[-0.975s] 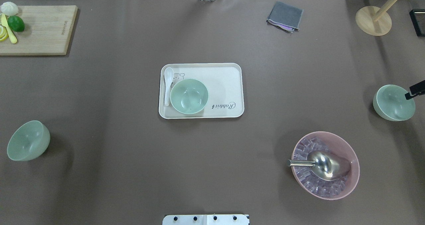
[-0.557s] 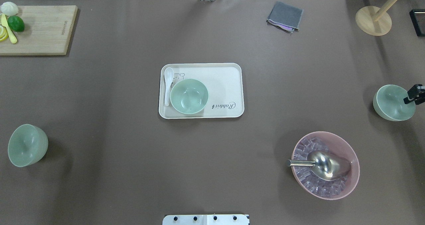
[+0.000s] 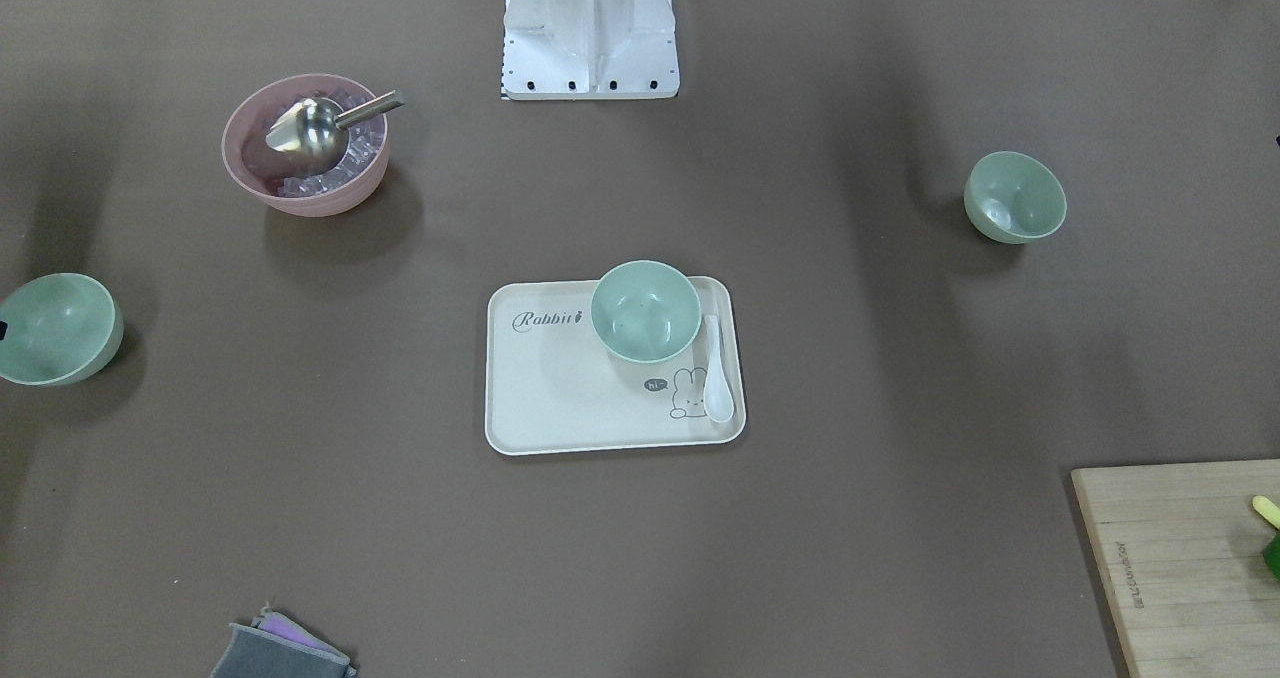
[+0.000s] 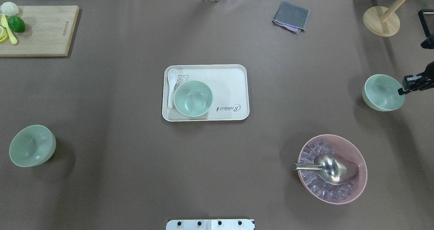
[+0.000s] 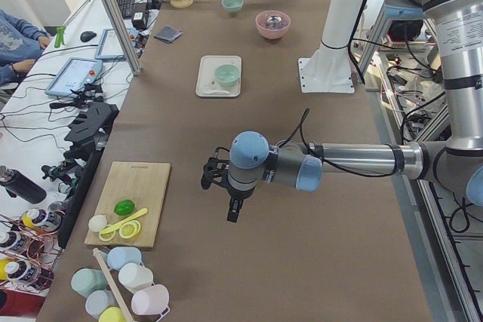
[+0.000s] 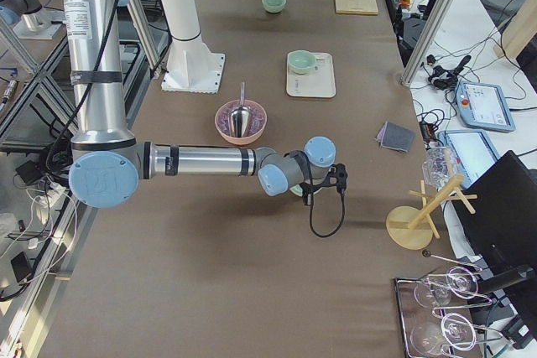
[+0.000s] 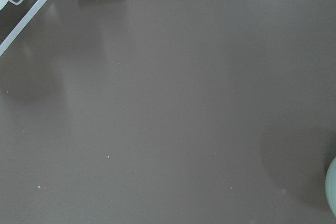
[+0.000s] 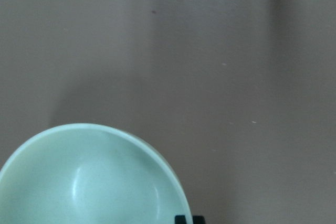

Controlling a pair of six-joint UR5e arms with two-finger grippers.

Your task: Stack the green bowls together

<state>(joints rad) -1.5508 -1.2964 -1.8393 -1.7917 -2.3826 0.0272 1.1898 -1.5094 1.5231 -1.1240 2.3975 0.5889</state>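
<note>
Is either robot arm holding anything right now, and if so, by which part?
Yes. The right gripper pinches one green bowl by its rim. The left gripper hangs over the table and holds nothing.

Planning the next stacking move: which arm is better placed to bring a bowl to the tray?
Right. The right gripper is on the rim of the right-side green bowl, apparently gripping it; the left gripper hangs over bare table.
</note>
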